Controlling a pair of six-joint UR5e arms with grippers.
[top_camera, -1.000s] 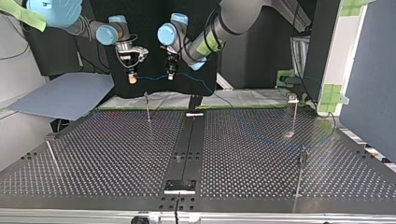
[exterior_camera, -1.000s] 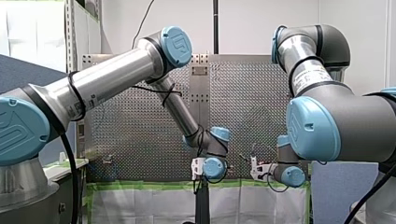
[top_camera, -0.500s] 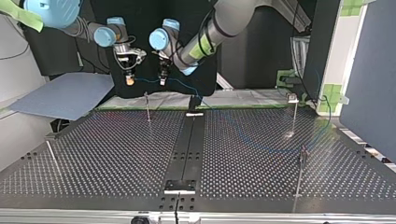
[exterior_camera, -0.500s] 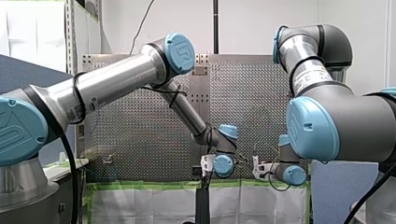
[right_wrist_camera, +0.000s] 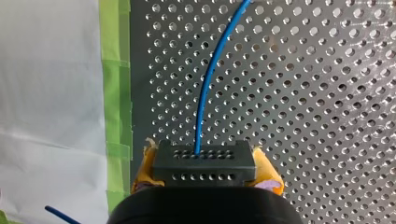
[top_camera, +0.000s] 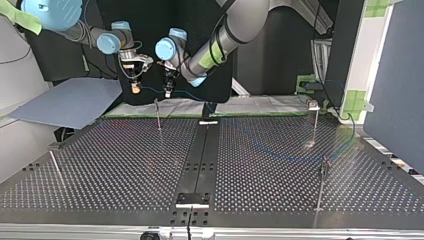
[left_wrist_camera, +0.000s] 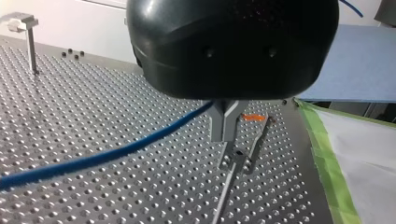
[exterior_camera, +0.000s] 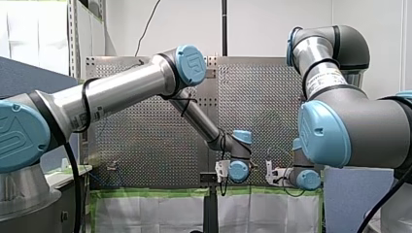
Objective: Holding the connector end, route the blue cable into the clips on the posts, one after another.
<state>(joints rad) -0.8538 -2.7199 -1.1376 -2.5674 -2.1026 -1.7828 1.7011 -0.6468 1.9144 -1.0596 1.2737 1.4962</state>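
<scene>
Overhead, the blue cable (left_wrist_camera: 135, 147) was held stretched between both grippers above the post (top_camera: 158, 114).
The connector (right_wrist_camera: 204, 169) was clamped by the yellow pads (right_wrist_camera: 267, 169) of the right gripper (right_wrist_camera: 205, 158); the cable was pinched by the shut metal fingers (left_wrist_camera: 219, 122) of the left gripper (left_wrist_camera: 224, 135). The span would best be lowered level into the clip (left_wrist_camera: 235, 157); the other posts (top_camera: 316, 120) stood well apart.

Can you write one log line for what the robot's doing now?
right gripper: shut on black perforated connector block | left gripper: shut on thin blue cable
</scene>
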